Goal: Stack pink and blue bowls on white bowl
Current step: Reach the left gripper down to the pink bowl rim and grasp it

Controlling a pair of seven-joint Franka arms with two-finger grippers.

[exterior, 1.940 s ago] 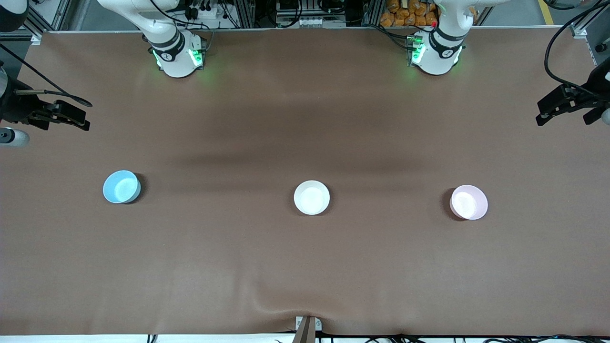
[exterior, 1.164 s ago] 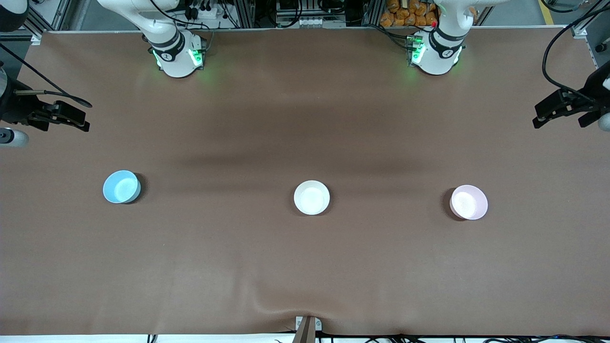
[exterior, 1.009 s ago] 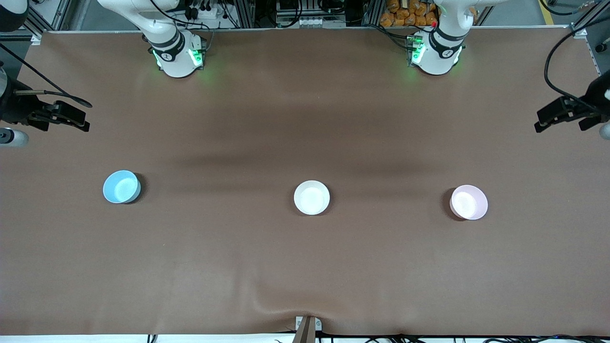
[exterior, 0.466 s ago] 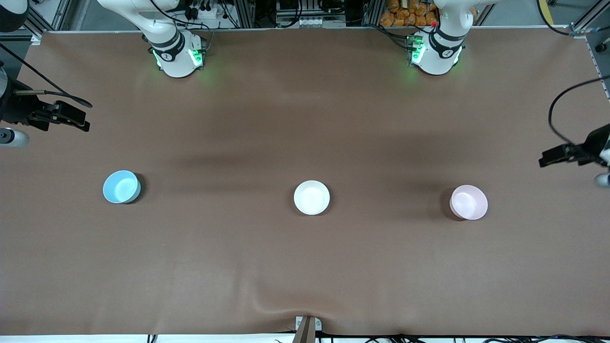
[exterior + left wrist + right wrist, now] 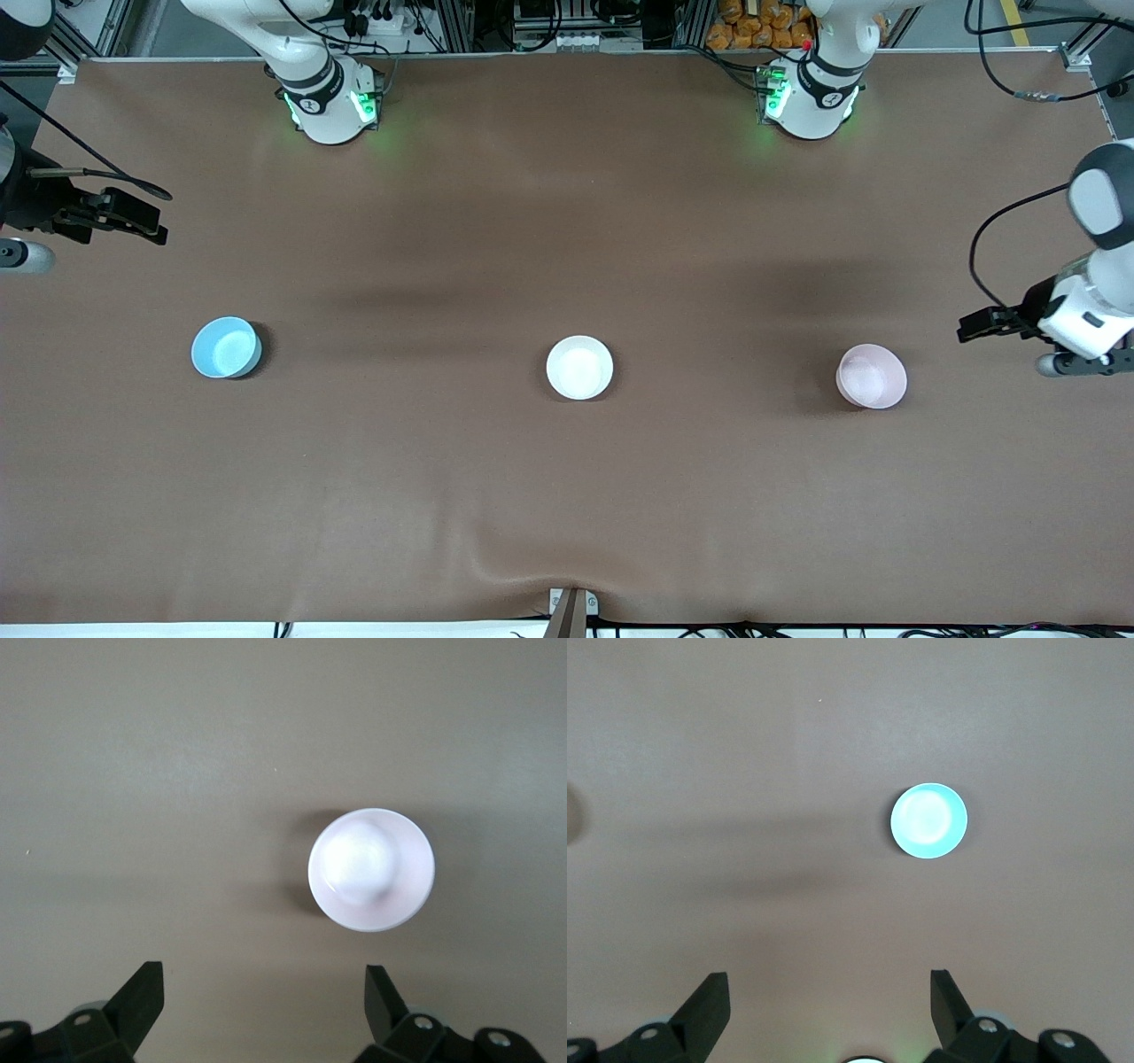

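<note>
Three bowls stand in a row on the brown table. The white bowl [image 5: 579,367] is in the middle. The pale pink bowl [image 5: 872,377] is toward the left arm's end and also shows in the left wrist view [image 5: 372,868]. The sky blue bowl [image 5: 226,347] is toward the right arm's end and also shows in the right wrist view [image 5: 928,821]. My left gripper [image 5: 972,330] [image 5: 261,981] is open and empty, up over the table beside the pink bowl, at the left arm's end. My right gripper [image 5: 151,221] [image 5: 828,983] is open and empty, high over the right arm's end, and waits.
The two arm bases [image 5: 330,106] [image 5: 808,102] stand along the table's back edge. A metal clamp [image 5: 571,607] sits at the table's front edge, where the brown cloth [image 5: 496,496] has a small fold. A black cable [image 5: 988,230] hangs by the left wrist.
My left gripper has come from the table's end edge toward the pink bowl and turned. The right arm and the three bowls have not moved.
</note>
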